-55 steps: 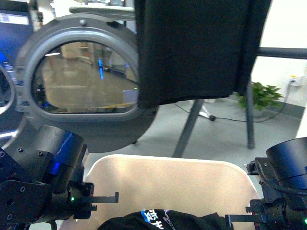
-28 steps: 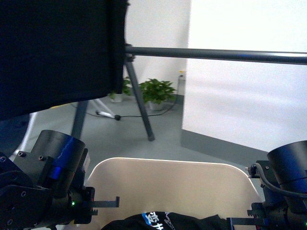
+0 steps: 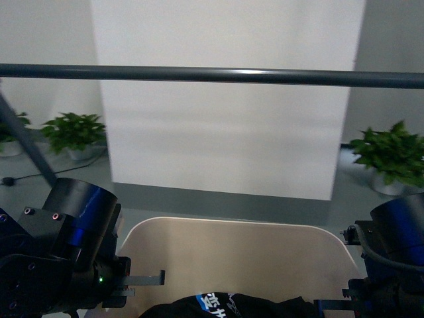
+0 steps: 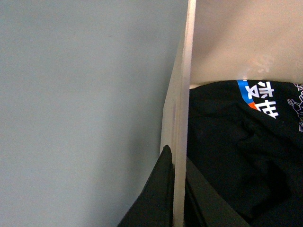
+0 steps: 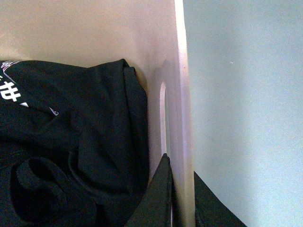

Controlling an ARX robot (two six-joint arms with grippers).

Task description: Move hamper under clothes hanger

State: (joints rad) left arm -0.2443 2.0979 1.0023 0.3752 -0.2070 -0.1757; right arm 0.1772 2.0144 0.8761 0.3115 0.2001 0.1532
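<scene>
We count one beige rounded plastic hamper [image 3: 232, 248], low in front view, below the single bar of the dark grey metal clothes hanger [image 3: 212, 74]. Left claw [image 4: 177, 163] and right claw [image 5: 181, 172] each clenched on a hamper wall. One black garment [image 4: 227, 156] inside; its white characters on blue aren't legible.

My front camera sits just behind the hamper [image 3: 232, 252], facing across it toward the clothes hanger [image 3: 212, 74] bar. Each wrist camera looks closely down one hamper side wall. All three share the black garment [image 4: 236, 156] inside.
</scene>
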